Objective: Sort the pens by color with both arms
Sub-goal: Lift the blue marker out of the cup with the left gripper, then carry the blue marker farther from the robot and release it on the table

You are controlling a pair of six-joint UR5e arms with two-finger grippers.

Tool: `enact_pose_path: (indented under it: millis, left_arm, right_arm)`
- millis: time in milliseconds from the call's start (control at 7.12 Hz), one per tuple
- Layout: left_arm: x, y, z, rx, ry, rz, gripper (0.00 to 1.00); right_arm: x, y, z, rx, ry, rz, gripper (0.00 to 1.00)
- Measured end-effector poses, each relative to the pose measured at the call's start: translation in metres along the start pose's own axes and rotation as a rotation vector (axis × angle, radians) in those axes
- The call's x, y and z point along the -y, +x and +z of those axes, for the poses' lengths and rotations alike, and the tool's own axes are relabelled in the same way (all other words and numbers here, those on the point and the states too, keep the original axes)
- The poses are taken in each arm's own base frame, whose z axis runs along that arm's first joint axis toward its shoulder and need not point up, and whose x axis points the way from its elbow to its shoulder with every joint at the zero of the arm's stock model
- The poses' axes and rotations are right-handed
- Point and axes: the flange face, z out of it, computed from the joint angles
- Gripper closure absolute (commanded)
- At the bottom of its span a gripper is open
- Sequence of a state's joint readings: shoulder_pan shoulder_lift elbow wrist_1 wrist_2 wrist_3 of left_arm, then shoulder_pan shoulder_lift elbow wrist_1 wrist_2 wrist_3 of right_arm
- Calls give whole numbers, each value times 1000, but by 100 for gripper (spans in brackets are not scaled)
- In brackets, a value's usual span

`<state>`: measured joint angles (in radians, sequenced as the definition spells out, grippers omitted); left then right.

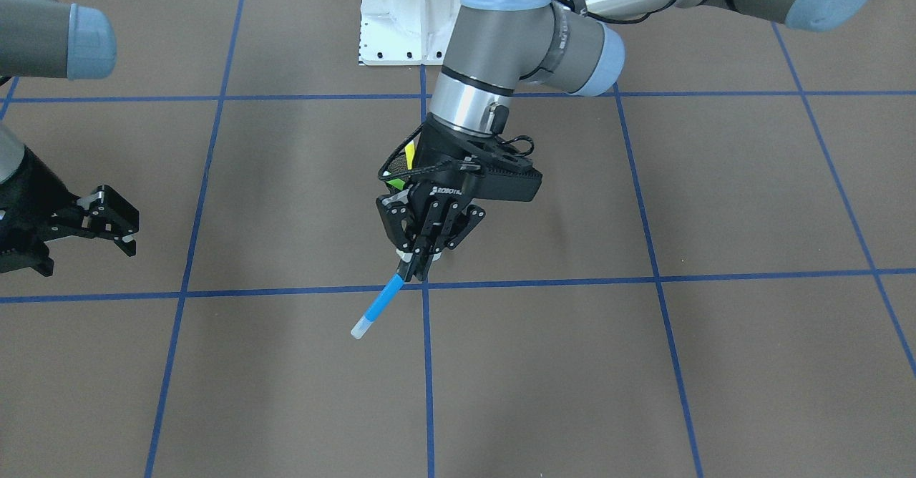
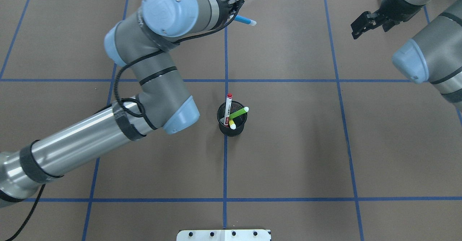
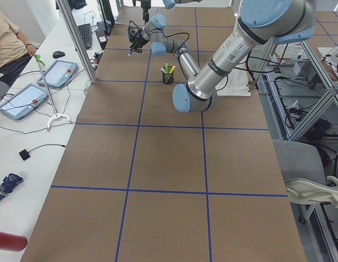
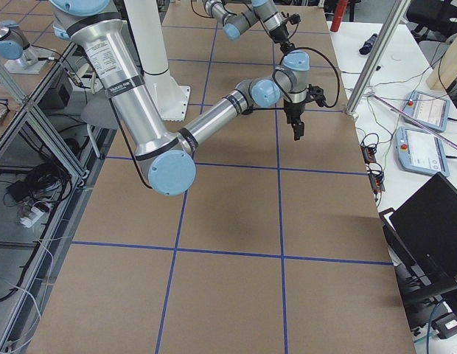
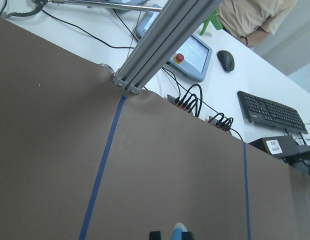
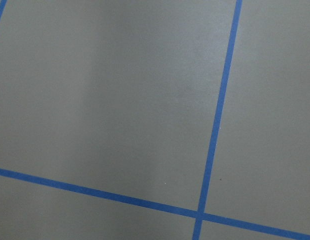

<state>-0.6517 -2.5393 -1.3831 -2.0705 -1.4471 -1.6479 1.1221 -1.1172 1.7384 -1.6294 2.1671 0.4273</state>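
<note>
My left gripper (image 1: 416, 269) is shut on a blue pen (image 1: 379, 310) with a pale cap and holds it slanted well above the brown table, near the far centre gridline. The pen also shows in the overhead view (image 2: 246, 20) and its tip at the bottom of the left wrist view (image 5: 179, 230). A black mesh cup (image 2: 232, 121) at the table's centre holds a red-capped pen (image 2: 228, 107), a green pen (image 2: 239, 113) and a yellow pen (image 2: 232, 125). My right gripper (image 2: 368, 23) is open and empty, hovering at the far right; it also shows in the front view (image 1: 107, 222).
The white pedestal base (image 1: 401, 20) stands at the robot's side of the table. Blue tape lines (image 6: 215, 125) divide the brown table into squares. Beyond the far edge lie a keyboard (image 5: 272, 111), a mouse and tablets, and a seated person (image 3: 8, 46).
</note>
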Motion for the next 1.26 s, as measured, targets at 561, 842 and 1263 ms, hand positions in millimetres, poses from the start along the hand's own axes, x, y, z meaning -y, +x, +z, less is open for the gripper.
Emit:
enact_pose_path:
  millis: [561,842,1263]
  left_arm:
    - [-95,25,84,112,227,-54,94]
    - [-127,24,105,158,269,-20,81]
    - [-132,24,117,183,343,-27,75]
  right_arm:
    - [2,21,-2,8,-12,-8,2]
    - [2,21,-2,8,-11,-9,2]
    - [2,19,-1,8,-12,-12,2]
